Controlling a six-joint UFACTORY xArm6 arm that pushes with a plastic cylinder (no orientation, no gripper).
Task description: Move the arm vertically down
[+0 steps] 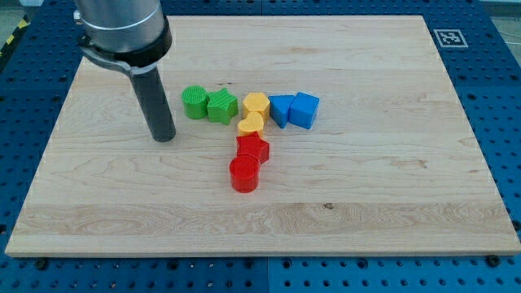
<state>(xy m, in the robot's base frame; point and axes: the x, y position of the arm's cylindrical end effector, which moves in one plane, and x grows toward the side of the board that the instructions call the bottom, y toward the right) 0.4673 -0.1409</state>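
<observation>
The arm's upper body runs out of the view's top edge, so only its grey collar and the dark rod show. The end effector is that bare rod: it has no opening parts and has hold of nothing. My tip [164, 137] rests on the wooden surface [391, 203], to the view's left of the blocks and apart from them, nearest the green cylinder [194, 102].

Eight blocks lie in a T-shaped cluster, two of each colour. The green cylinder touches a green star-like block [221, 107] on its right. Next come a yellow hexagonal block [256, 104] and, just below it, a yellow rounded block [251, 124] whose exact shape is hard to make out. To their right sit a blue block [281, 108], partly hidden by a blue cube-like block [304, 110] pressed against it. Below the yellows, a red star [253, 147] touches a red cylinder [244, 174].

A printed marker [447, 37] sits at the surface's top right corner.
</observation>
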